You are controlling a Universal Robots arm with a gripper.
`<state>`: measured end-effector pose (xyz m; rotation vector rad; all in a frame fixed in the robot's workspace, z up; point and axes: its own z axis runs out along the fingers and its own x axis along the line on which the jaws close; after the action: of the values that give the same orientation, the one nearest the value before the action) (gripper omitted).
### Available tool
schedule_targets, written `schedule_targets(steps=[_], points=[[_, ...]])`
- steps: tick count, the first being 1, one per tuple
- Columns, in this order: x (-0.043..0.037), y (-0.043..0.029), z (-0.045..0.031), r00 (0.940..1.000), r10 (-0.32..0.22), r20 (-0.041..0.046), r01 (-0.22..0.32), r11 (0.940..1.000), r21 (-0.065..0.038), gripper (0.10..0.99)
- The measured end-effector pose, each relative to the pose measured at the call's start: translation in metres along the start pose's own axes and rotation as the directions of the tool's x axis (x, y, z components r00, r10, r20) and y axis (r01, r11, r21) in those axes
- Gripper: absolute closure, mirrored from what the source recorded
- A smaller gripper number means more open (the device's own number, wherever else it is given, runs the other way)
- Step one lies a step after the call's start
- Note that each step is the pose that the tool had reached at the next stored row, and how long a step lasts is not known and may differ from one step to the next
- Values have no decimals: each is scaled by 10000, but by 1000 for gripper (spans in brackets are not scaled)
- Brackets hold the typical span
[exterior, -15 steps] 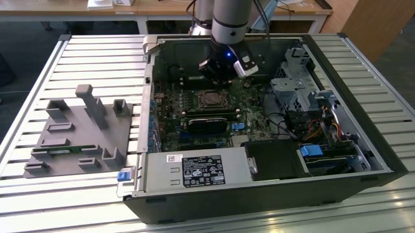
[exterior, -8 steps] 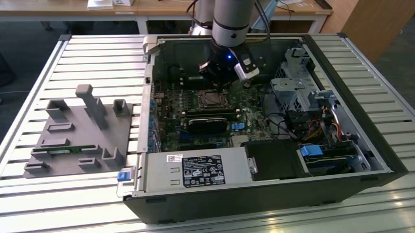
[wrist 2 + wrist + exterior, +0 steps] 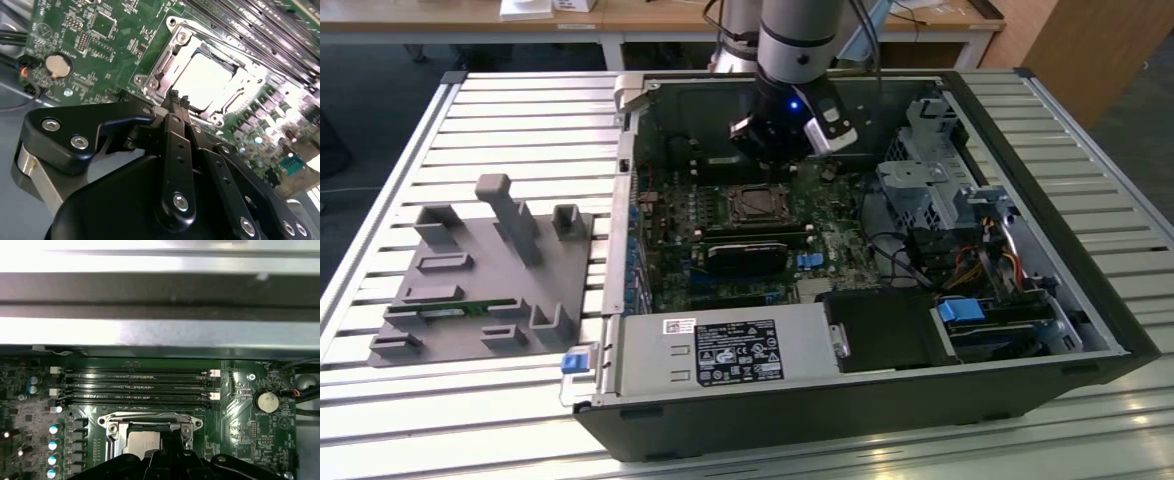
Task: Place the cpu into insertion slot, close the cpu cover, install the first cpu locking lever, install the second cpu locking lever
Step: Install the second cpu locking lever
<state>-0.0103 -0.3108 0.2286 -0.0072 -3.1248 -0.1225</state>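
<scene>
Cpu (image 3: 207, 80): sat in insertion slot (image 3: 146, 80), cpu cover (image 3: 150, 418) lay down.
Levers: I couldn't tell.
My gripper (image 3: 178, 97): narrow, slot's twelve o'clock, exterior view.

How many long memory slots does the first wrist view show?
4. The memory slots lie side by side between the cpu cover and the metal case wall. None looks hidden.

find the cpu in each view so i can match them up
exterior view: the cpu, small grey square near the picture's middle.
second wrist view: cpu, bright silver square framed by the cpu cover.
first wrist view: cpu, framed by the same cover.
shared landmark: the long memory slots beside it.
</scene>
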Motion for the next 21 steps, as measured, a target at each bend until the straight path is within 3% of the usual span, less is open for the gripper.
schedule_targets(steps=[3, 8, 14, 21], points=[[1, 6, -82, 10000, 0, 0, 0, 10000, 1, 980], [2, -31, -95, 10000, -1, 0, 1, 10000, 0, 980], [3, -163, -105, 10000, 0, 0, 0, 10000, 1, 980], [3, -364, -120, 10000, 0, -1, 0, 10000, 0, 980]])
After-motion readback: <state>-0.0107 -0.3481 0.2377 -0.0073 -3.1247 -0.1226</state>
